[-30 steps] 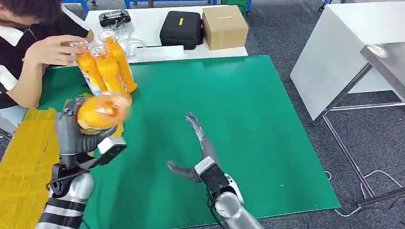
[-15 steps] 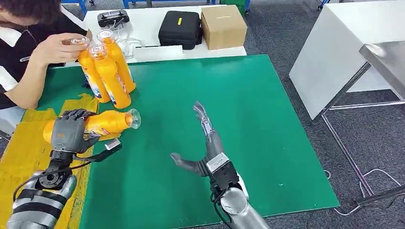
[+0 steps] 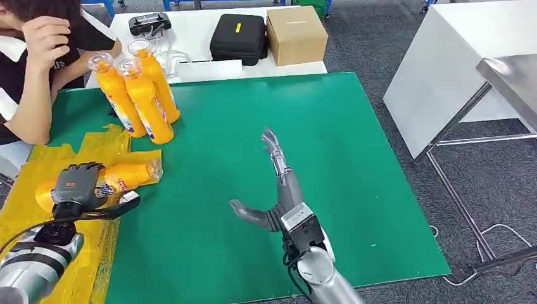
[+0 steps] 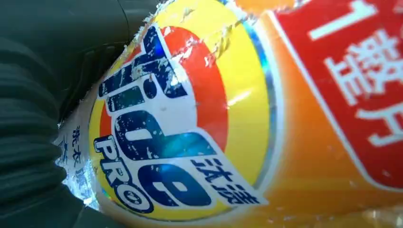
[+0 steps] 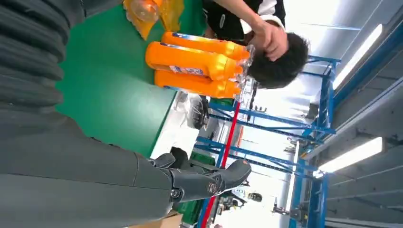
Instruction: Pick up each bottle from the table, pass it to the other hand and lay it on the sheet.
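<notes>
Gripping an orange bottle (image 3: 120,178) that lies on its side on the yellow sheet (image 3: 35,221), the left hand (image 3: 75,185) has its fingers wrapped over the body, so this one looks laid down but not let go, while the right hand (image 3: 271,190) hangs spread and empty over the green mat (image 3: 329,145). Farther back three bottles (image 3: 140,95) stand upright in a tight cluster by a seated person (image 3: 31,57), awaiting pickup, each orange with a clear cap; the held one shows a blue, red and yellow label.

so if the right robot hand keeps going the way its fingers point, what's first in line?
Probably nothing close: the right robot hand points up across bare green mat; the black case lies roughly beyond. Depth unclear.
</notes>
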### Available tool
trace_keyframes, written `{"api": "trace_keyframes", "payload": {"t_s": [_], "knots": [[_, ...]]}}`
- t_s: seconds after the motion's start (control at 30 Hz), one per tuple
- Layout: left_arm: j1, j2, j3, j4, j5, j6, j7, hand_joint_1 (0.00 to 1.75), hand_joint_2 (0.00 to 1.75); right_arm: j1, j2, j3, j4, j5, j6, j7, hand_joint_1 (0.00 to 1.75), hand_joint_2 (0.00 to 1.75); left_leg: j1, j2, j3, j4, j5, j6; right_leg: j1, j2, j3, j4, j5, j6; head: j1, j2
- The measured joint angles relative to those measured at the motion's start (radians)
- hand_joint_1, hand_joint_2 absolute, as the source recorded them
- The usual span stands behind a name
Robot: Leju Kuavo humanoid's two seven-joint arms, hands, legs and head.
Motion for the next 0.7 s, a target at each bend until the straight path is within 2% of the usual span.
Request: {"api": "trace_keyframes", "payload": {"t_s": [0.27, 0.3, 0.33, 0.5, 0.6, 0.7], "knots": [[-0.028, -0.002, 0.010, 0.070, 0.022, -0.008, 0.027, 1.75, 1.75, 0.000, 0.000, 0.000, 0.000, 0.010, 0.001, 0.008, 0.00, 1.75, 0.000, 0.000, 0.000, 0.000, 0.000, 0.000, 0.000, 0.000, 0.000, 0.000, 0.000, 0.000, 0.000, 0.000], [-0.031, -0.004, 0.016, 0.078, 0.023, -0.008, 0.026, 1.24, 1.75, 0.000, 0.000, 0.000, 0.000, 0.013, 0.002, 0.010, 0.00, 1.75, 0.000, 0.000, 0.000, 0.000, 0.000, 0.000, 0.000, 0.000, 0.000, 0.000, 0.000, 0.000, 0.000, 0.000], [-0.034, -0.006, 0.021, 0.084, 0.023, -0.008, 0.026, 0.00, 1.75, 0.000, 0.000, 0.000, 0.000, 0.016, 0.003, 0.011, 0.00, 1.75, 0.000, 0.000, 0.000, 0.000, 0.000, 0.000, 0.000, 0.000, 0.000, 0.000, 0.000, 0.000, 0.000, 0.000], [-0.033, -0.017, 0.047, 0.103, 0.031, 0.058, 0.011, 0.00, 1.75, 0.000, 0.000, 0.004, 0.000, 0.017, 0.006, 0.017, 0.00, 1.75, 0.000, 0.000, 0.000, 0.000, 0.000, 0.000, 0.000, 0.000, 0.000, 0.000, 0.000, 0.000, 0.000, 0.000], [-0.025, -0.030, 0.081, 0.105, 0.066, 0.151, -0.053, 0.00, 1.75, 0.000, -0.002, 0.010, 0.003, 0.017, 0.005, 0.017, 0.00, 1.75, 0.000, 0.000, 0.000, 0.000, 0.000, 0.000, 0.000, 0.000, 0.000, 0.000, 0.000, 0.000, 0.000, 0.000], [0.003, -0.048, 0.120, 0.077, 0.085, 0.163, -0.106, 0.00, 1.75, 0.000, -0.005, 0.014, 0.006, 0.016, 0.002, 0.018, 0.00, 1.75, 0.000, 0.000, 0.000, 0.000, 0.000, 0.000, 0.000, 0.000, -0.001, 0.000, 0.000, 0.000, 0.000, 0.000]]}}
